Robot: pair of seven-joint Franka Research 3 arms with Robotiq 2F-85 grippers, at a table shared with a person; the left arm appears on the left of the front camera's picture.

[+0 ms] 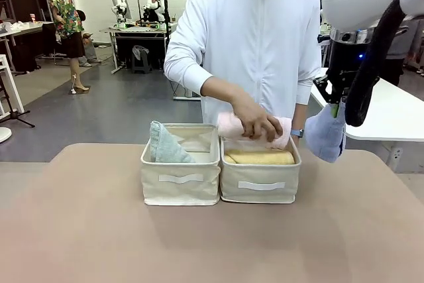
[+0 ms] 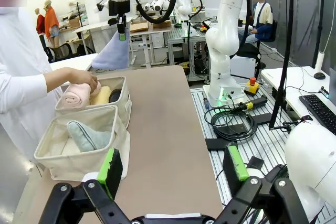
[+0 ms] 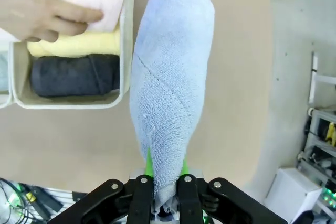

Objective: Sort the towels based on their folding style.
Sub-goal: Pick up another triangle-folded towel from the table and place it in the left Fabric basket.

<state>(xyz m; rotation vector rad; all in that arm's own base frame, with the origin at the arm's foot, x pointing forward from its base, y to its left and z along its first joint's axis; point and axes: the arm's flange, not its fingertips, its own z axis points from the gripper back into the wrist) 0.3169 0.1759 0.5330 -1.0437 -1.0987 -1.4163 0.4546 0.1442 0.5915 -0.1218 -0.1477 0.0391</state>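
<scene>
**Blue cone towel held in the air beside the bins**

Your right gripper [image 1: 336, 107] has its fingers clamped on the narrow end of the light-blue cone towel [image 1: 325, 134]. The towel hangs clear of the tabletop [image 1: 212, 243], just to the right of the right bin [image 1: 260, 198]. Your left gripper [image 2: 176, 165] has its fingers spread wide, with nothing between them. The sage-green cone towel [image 1: 165, 148] stands in the left bin [image 1: 180, 194]. In the right bin, the dark grey towel [image 3: 73, 75] and the yellow towel [image 1: 260, 158] lie side by side. The person's hand [image 1: 258, 120] grips the pale pink towel [image 1: 231, 126] at that bin's far rim.
</scene>
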